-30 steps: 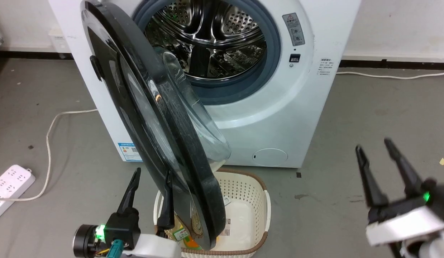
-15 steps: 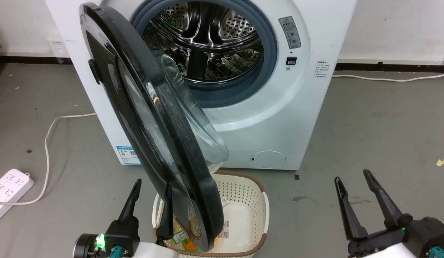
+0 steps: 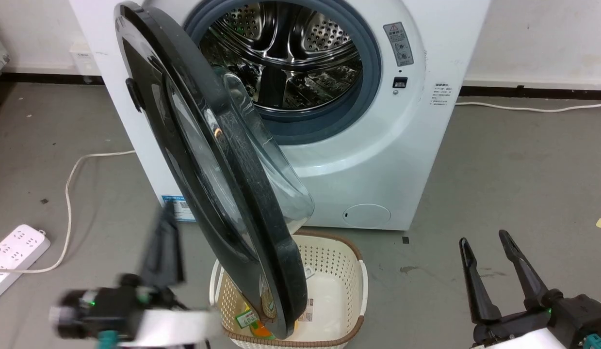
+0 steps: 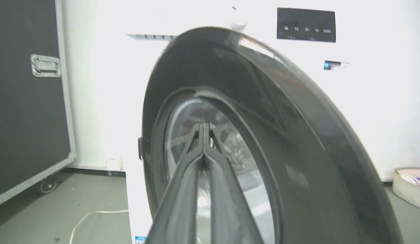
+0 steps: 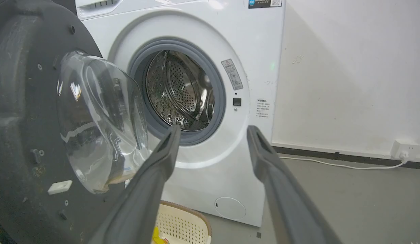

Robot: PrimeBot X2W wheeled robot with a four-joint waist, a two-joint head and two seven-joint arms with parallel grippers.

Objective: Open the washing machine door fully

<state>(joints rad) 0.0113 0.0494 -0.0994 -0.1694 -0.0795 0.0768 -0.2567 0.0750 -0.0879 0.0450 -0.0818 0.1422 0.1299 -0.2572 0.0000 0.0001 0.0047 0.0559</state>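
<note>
The washing machine (image 3: 378, 160) is white, and its steel drum (image 3: 285, 53) lies exposed. The washing machine door (image 3: 203, 145), round and glossy black with a clear glass bowl (image 3: 276, 179), stands partly swung out on its left hinge. My left gripper (image 3: 165, 218) is a blur to the left of the door's lower rim, apart from it. In the left wrist view, the left gripper (image 4: 203, 126) is shut on nothing and points at the door's outer face (image 4: 298, 135). My right gripper (image 3: 483, 240) is open at the lower right, away from the machine. In the right wrist view, the right gripper (image 5: 214, 130) faces the drum (image 5: 182, 91).
A cream perforated basket (image 3: 349, 257) sits on the floor under the door's lower edge. A white power strip (image 3: 16, 247) and its cable (image 3: 67, 184) lie at the left. A black wheeled case (image 4: 26, 101) stands left of the machine. A wall socket (image 5: 403, 149) is at the right.
My left gripper has shut and swung left and up, away from the door's lower rim, now blurred. The right gripper came down a second ago and has since held still.
</note>
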